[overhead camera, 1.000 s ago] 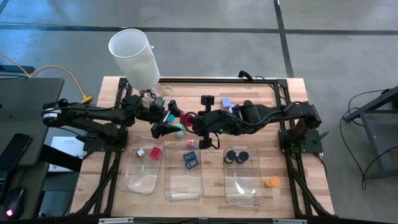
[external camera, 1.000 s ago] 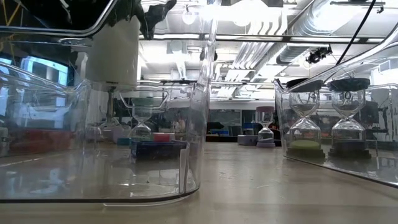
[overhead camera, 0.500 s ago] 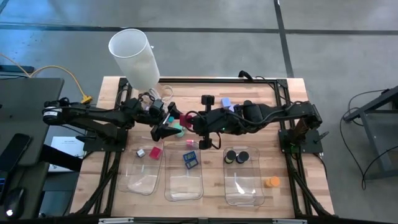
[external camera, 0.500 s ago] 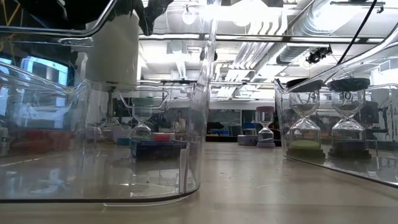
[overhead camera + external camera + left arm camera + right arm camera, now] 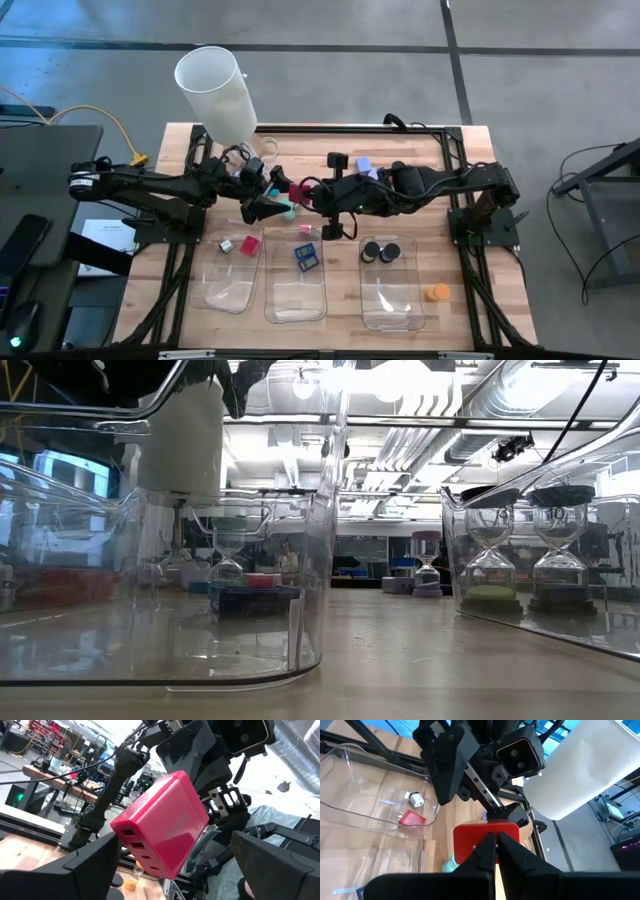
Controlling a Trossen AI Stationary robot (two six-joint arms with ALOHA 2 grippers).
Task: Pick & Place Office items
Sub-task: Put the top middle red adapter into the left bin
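We see the right gripper point(image 5: 303, 192) pinched tight on a red block point(image 5: 162, 836), mid-table above the trays. Left gripper point(image 5: 262, 203) fingers point(image 5: 95, 865) spread wide either side of it, not touching. Left tray point(image 5: 228, 292): pink cube point(image 5: 249, 245); right tray point(image 5: 391, 305): two black caps point(image 5: 380, 251).

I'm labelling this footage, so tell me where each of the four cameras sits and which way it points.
High view: above the table, looking straight down; both arms show.
Low view: at tabletop height, looking level through clear trays into the room; only dark arm parts at the top.
Left wrist view: on the left arm, facing the red block between its open fingers.
Right wrist view: on the right arm, past its shut tool toward the left arm.
Both wrist views share the red block.
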